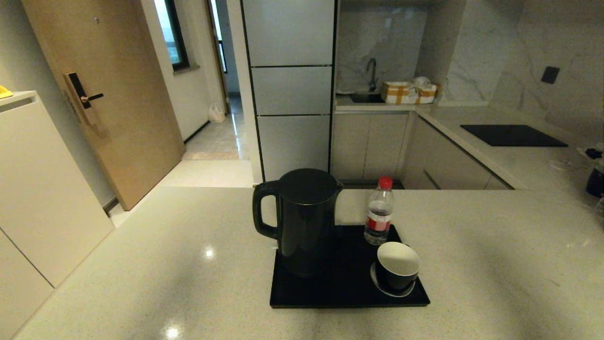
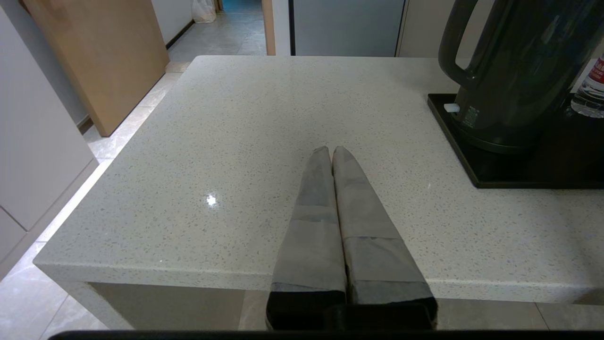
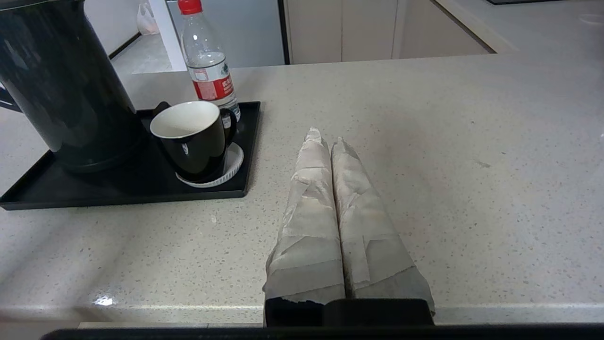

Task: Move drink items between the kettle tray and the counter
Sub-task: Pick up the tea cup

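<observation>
The black kettle tray [image 1: 330, 295] lies on the beige counter [image 1: 141, 264] near its front edge. On it stand the tall black kettle [image 1: 302, 222] at the left, the red-capped bottle [image 1: 379, 212] at the back right, and the black cup [image 1: 398, 270] on a white saucer at the front right. Neither arm shows in the head view. My left gripper [image 2: 331, 150] is shut and empty above bare counter, left of the tray [image 2: 490, 177] and kettle [image 2: 514, 75]. My right gripper [image 3: 325, 137] is shut and empty over the counter, right of the cup [image 3: 193, 137] and bottle [image 3: 207, 61].
A black cooktop panel [image 1: 512, 135] is set into the side counter at the far right, with dark items [image 1: 595, 179] at that edge. A sink with boxes [image 1: 408, 92] sits at the back. The counter's left edge drops to the floor by a wooden door [image 1: 108, 94].
</observation>
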You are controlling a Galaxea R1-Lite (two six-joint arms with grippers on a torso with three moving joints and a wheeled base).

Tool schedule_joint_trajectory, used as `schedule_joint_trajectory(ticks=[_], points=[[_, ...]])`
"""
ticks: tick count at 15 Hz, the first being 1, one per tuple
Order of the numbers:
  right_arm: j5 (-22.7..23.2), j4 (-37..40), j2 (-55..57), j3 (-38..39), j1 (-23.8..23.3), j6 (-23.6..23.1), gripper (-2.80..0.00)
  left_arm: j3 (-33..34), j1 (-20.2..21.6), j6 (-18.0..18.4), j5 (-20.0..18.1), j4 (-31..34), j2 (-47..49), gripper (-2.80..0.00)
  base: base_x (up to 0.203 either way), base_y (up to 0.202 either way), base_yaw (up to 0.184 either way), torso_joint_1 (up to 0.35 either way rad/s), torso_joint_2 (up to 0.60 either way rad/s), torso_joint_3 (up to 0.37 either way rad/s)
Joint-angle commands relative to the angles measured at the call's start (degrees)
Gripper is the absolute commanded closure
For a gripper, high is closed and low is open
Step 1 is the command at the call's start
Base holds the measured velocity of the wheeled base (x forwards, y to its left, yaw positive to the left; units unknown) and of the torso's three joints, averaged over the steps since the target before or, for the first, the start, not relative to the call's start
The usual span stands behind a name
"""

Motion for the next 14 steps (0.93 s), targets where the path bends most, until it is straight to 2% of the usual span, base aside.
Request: schedule_joint_trajectory(ticks=[1,8,10,12,14], points=[[-0.02,0.01,0.05,0.01,-0.04,0.02,0.0,0.0,-0.05,0.01,0.0,0.02,-0.02,0.0,0.0,0.0,0.0,0.0,0.0,0.0],[-0.02,-0.25,-0.04,0.01,-0.04,-0.07,0.0,0.0,-0.04,0.01,0.0,0.02,-0.02,0.0,0.0,0.0,0.0,0.0,0.0,0.0],[-0.54,0.48,0.89,-2.0,0.02,0.33,0.0,0.0,-0.07,0.04,0.0,0.02,-0.02,0.0,0.0,0.0,0.0,0.0,0.0,0.0],[-1.02,2.51,6.33,-11.28,0.03,3.58,0.0,0.0,0.01,-0.05,0.0,0.02,-0.02,0.0,0.0,0.0,0.0,0.0,0.0,0.0],[-0.7,10.94,14.72,-30.24,0.26,7.94,0.0,0.0,0.02,-0.05,0.0,0.02,-0.02,0.0,0.0,0.0,0.0,0.0,0.0,0.0]])
